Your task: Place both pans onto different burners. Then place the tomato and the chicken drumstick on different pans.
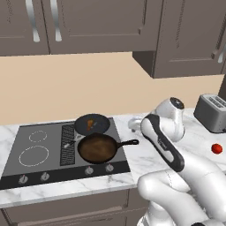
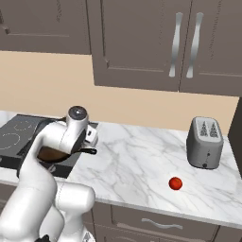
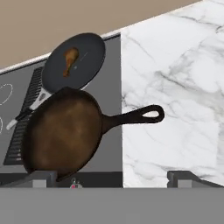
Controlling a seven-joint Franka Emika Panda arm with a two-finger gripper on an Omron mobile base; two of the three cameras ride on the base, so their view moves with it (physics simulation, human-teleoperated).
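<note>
Two pans [image 1: 97, 148], one drumstick [image 3: 70, 59], one tomato [image 2: 175, 183], one toaster [image 2: 204, 142].

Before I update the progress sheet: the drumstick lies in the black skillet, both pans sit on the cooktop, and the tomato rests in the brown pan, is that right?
Not quite. The tomato lies on the marble counter near the toaster, as the right base view shows; the brown pan holds nothing. The drumstick does lie in the black skillet, and both pans sit on the cooktop.
</note>
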